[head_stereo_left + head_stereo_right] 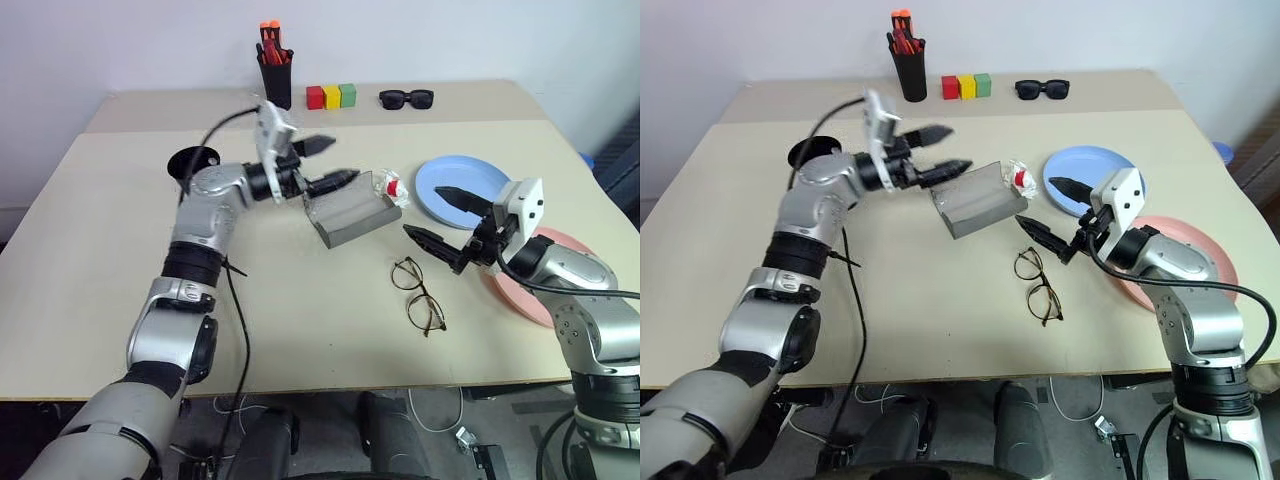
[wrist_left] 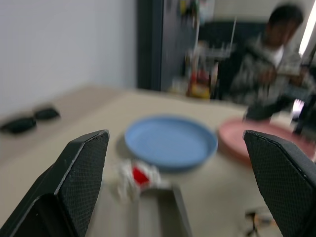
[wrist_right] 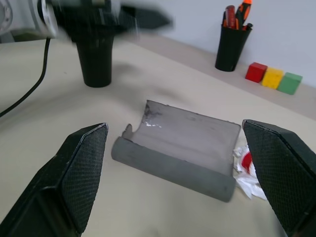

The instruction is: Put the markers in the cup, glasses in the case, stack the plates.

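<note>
The glasses [image 1: 419, 294] lie on the tabletop [image 1: 100, 260] near the open case [image 1: 350, 215]. They look thin and easy to bend; hold the middle bridge. Both pincers, left [image 1: 325, 163] and right [image 1: 445, 218], are spread and empty.

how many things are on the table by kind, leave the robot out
plates: 2, light blue plate and pink plate
eyewear: 2, wire glasses and black sunglasses
black containers: 2, cup and pen holder
glasses case: 1, open grey case
colour blocks: 3, red, yellow, green
crumpled wrapper: 1
total: 11
</note>
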Action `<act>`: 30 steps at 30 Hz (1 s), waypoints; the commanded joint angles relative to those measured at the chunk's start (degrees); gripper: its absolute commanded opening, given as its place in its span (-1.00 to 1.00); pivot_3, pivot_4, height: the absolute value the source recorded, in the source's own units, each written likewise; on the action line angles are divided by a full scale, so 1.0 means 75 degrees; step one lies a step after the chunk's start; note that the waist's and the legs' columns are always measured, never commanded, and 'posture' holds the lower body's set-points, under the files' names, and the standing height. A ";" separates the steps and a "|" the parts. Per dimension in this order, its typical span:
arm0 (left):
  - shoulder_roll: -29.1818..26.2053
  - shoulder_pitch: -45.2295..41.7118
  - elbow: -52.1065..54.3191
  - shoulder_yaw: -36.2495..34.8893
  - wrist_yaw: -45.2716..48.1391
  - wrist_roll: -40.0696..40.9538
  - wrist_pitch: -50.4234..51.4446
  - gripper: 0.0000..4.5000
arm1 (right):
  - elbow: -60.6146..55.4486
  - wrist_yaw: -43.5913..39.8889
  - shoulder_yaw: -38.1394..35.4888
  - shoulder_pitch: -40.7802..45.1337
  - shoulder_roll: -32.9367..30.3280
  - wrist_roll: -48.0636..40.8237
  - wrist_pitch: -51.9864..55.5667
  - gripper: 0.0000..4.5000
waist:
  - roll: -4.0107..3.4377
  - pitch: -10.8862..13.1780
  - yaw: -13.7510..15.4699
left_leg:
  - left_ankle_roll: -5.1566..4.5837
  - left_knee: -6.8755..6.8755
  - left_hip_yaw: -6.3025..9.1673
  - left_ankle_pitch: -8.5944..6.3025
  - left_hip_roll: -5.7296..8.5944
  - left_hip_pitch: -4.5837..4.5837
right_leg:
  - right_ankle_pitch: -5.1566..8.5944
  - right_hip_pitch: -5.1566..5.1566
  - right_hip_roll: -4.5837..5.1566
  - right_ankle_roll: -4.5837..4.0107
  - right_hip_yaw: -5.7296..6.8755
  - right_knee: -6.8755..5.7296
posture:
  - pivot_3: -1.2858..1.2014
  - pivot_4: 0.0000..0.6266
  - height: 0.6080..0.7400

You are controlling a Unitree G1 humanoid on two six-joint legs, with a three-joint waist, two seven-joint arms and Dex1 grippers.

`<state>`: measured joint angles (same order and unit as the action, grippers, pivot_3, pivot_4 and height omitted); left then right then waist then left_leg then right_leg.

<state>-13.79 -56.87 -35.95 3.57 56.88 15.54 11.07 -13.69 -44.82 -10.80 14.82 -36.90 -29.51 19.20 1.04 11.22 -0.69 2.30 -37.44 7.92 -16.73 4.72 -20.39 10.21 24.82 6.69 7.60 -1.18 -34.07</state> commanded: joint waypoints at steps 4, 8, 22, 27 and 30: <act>0.0764 0.0046 -0.0689 0.0561 -0.0835 -0.0875 -0.0372 0.99 | -0.0374 0.0151 -0.0570 -0.0480 -0.0145 0.0031 -0.0183 0.99 | 0.0001 0.0001 0.0031 | 0.0000 -0.0002 0.0002 0.0000 0.0004 -0.0007 | 0.0000 -0.0003 0.0003 0.0000 0.0000 0.0008 | 0.03 -0.52 1.00; 0.0994 -0.0025 -0.1222 0.0618 -0.1285 -0.1165 -0.0292 0.99 | -0.0663 0.0287 -0.0625 -0.0753 -0.0127 -0.0006 -0.0126 0.99 | 0.0001 0.0001 -0.0008 | 0.0000 0.0000 0.0000 0.0000 0.0002 -0.0003 | 0.0000 -0.0002 0.0002 0.0001 0.0000 0.0008 | 0.03 -0.52 1.00; 0.1167 0.0032 -0.1615 0.0975 -0.0913 -0.1658 0.0210 -0.05 | -0.0910 0.0443 -0.0722 -0.1067 -0.0141 0.0003 -0.0131 0.99 | 0.0001 0.0000 0.0011 | -0.0001 -0.0002 -0.0002 0.0000 0.0003 -0.0001 | 0.0001 -0.0006 0.0004 0.0002 -0.0001 0.0007 | 0.03 -0.52 1.00; 0.1146 0.0138 -0.1454 0.0969 -0.0737 -0.1688 0.0406 -0.99 | -0.0829 0.0418 -0.0691 -0.0981 -0.0145 0.0010 -0.0153 0.99 | 0.0000 0.0000 0.0008 | -0.0001 -0.0002 -0.0002 0.0000 0.0002 0.0000 | 0.0001 -0.0006 0.0003 0.0002 -0.0001 0.0008 | 0.03 -0.52 1.00; 0.0953 0.0173 -0.1282 0.0929 -0.0553 -0.1676 0.0528 -0.99 | -0.0780 0.0397 -0.0638 -0.0927 -0.0122 0.0037 -0.0182 0.99 | 0.0000 0.0000 0.0002 | -0.0001 -0.0002 -0.0002 0.0000 0.0003 0.0000 | 0.0001 -0.0006 0.0003 0.0002 -0.0001 0.0008 | 0.03 -0.52 1.00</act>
<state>-5.80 -55.63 -48.28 10.56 51.95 2.96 14.72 -18.32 -41.89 -14.90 7.13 -37.48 -29.37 18.78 1.04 11.22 -0.67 2.30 -37.45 7.91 -16.73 4.74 -20.40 10.22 24.78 6.71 7.62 -1.19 -34.01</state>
